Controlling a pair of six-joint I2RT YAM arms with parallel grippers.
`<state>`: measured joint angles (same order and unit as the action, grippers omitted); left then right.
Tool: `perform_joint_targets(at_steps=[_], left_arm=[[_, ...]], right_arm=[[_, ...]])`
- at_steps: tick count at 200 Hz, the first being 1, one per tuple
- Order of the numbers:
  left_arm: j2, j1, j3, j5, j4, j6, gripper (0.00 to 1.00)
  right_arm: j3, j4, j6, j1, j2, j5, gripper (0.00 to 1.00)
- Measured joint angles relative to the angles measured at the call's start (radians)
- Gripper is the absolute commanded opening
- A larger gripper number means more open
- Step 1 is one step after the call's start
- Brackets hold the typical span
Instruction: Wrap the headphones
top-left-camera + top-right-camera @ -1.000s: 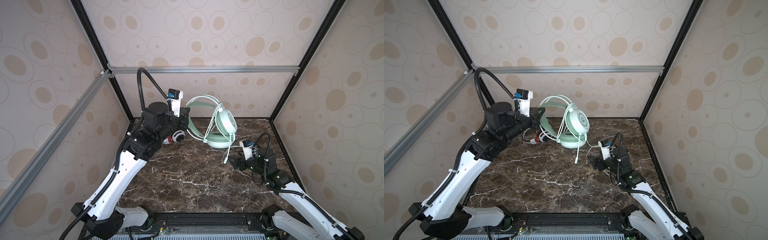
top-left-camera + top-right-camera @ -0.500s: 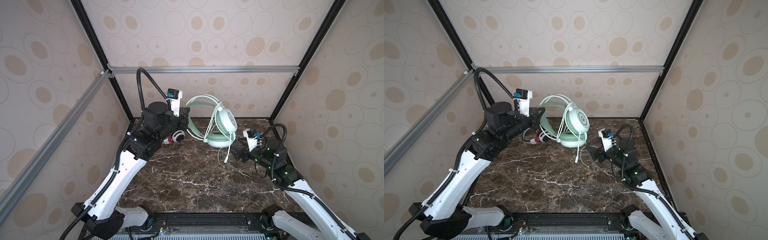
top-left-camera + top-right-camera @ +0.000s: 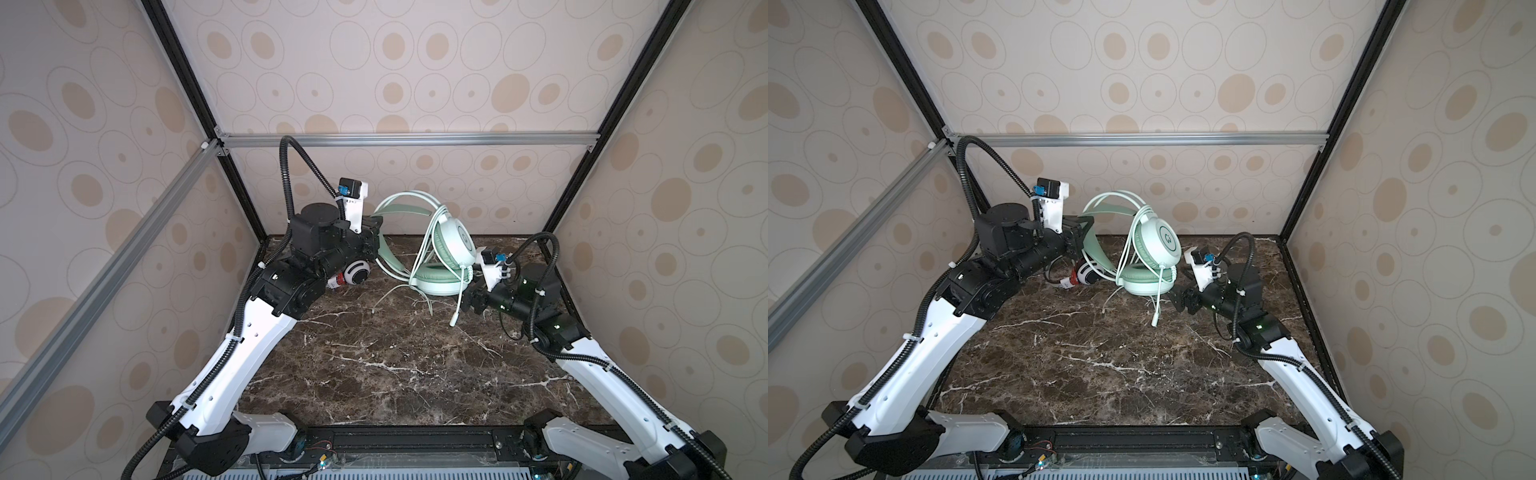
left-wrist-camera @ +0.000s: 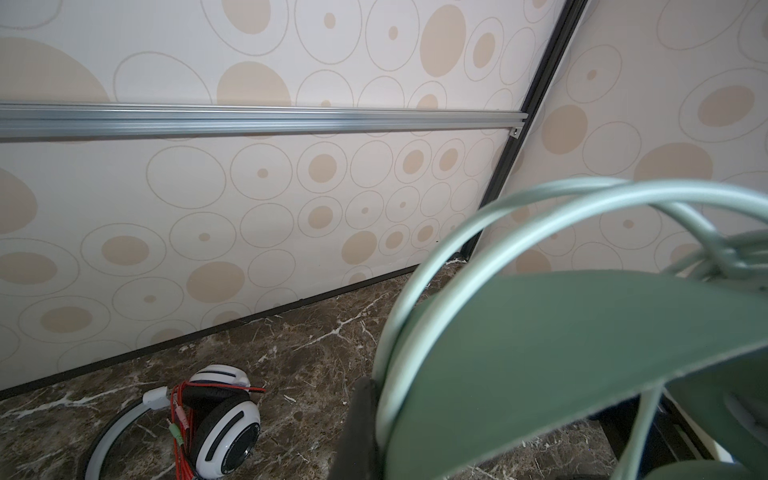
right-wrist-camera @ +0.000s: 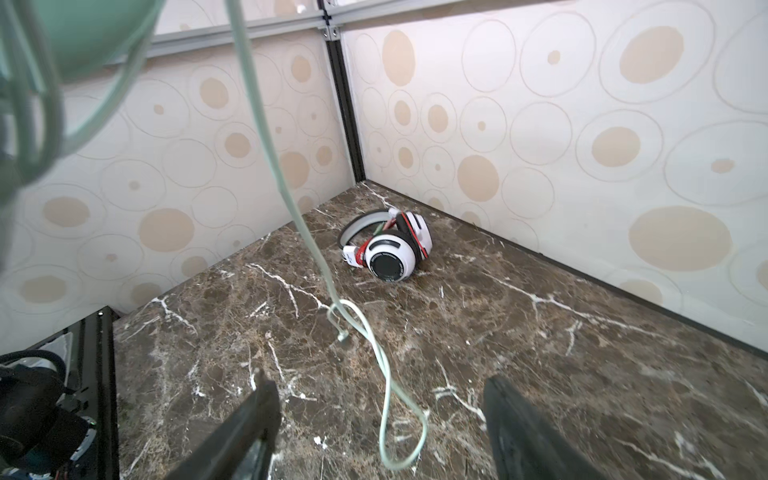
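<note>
The mint-green headphones (image 3: 453,245) (image 3: 1160,241) stand raised at the back of the marble table, their lower ear cup (image 3: 436,282) well above the table. My left gripper (image 3: 376,232) (image 3: 1079,232) is shut on their headband (image 4: 540,353). Their pale green cable (image 3: 459,299) (image 3: 1158,307) hangs from the upper cup, with its plug just above the table. My right gripper (image 3: 467,301) (image 3: 1177,299) (image 5: 378,378) is open next to that hanging cable, and a cable loop (image 5: 388,399) lies between its fingers, untouched. The white headphones (image 3: 355,274) (image 4: 224,424) (image 5: 390,249), bound with red cable, lie under the left arm.
Patterned walls close in the back and both sides, with a metal rail (image 3: 407,139) across the back. The dark marble table (image 3: 395,365) runs to a black rail at its front edge. The left arm's black hose (image 3: 299,166) arches above it.
My right arm has risen and moved back toward the hanging cable, gripper still open. The left gripper and the mint-green headphones have stayed in place.
</note>
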<state>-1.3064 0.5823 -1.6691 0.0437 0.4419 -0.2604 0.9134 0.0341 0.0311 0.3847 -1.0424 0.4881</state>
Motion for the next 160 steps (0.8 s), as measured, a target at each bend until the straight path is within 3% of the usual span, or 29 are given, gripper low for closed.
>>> perform_joint_targets(at_steps=[81,89,113,160], left_arm=[[-0.008,0.0,-0.007,0.025,-0.012,-0.015,0.0],[-0.011,0.0,-0.007,0.028,-0.014,-0.017,0.0],[-0.015,-0.001,-0.007,0.036,-0.014,-0.021,0.0],[-0.025,-0.002,-0.008,0.051,-0.023,-0.038,0.0]], right_arm=[[0.035,0.159,0.065,0.017,-0.115,0.096,0.77],[0.037,0.169,0.066,0.019,-0.121,0.094,0.74],[0.053,0.187,0.087,0.02,-0.144,0.08,0.53],[0.059,0.307,0.139,0.021,-0.258,0.063,0.49]])
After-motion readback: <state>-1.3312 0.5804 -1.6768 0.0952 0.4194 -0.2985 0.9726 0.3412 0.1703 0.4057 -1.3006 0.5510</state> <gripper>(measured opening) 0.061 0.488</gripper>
